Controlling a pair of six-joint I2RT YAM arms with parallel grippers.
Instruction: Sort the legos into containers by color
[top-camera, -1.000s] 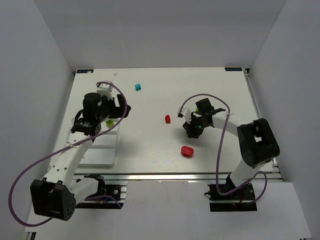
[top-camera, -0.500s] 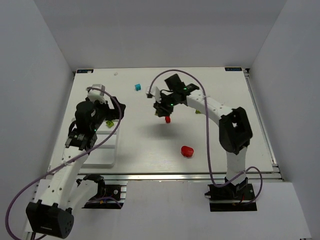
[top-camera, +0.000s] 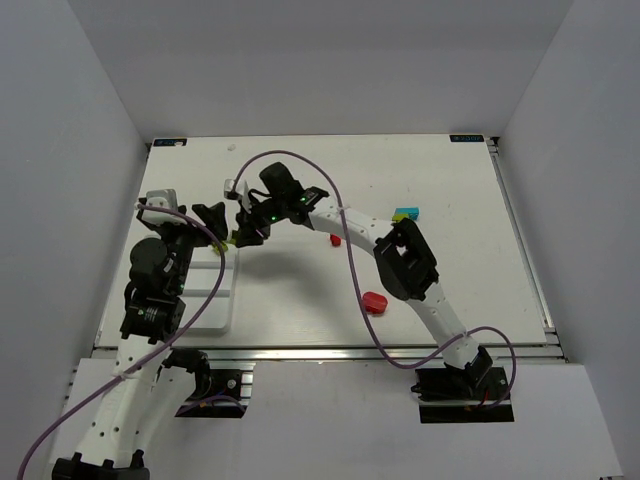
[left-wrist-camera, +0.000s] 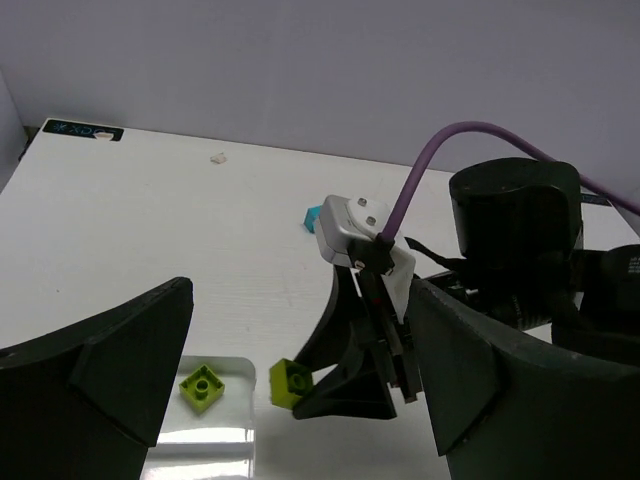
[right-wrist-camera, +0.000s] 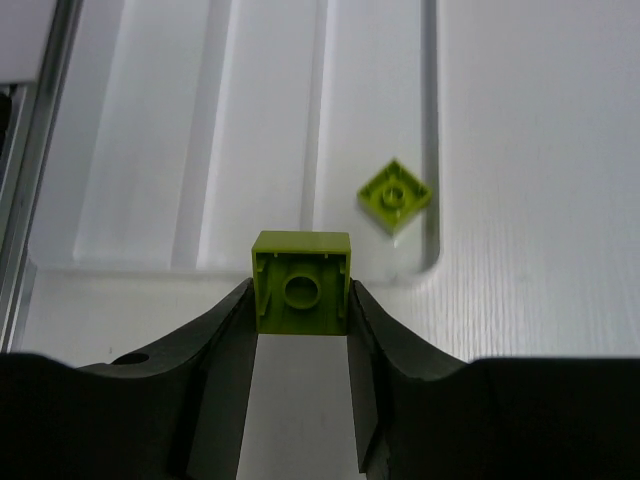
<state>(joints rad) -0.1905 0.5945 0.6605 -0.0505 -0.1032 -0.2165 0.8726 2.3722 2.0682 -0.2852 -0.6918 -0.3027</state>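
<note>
Small yellow-green plastic lego brick (right-wrist-camera: 301, 283) is clamped in the right gripper (right-wrist-camera: 300, 305) above the rim of the white divided plastic tray (right-wrist-camera: 140, 150). Let go here, it may strike the rim and bounce onto the surface (right-wrist-camera: 540, 150). The left gripper (left-wrist-camera: 300, 300) hangs close, spread apart.

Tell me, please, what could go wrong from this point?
The right gripper holds a yellow-green brick roughly over the tray wall in the right wrist view, not clearly over the compartment with the other yellow-green brick. Released here, it might bounce outside. The open left gripper sits close beside the right one, so a move by either could cause a collision.
</note>
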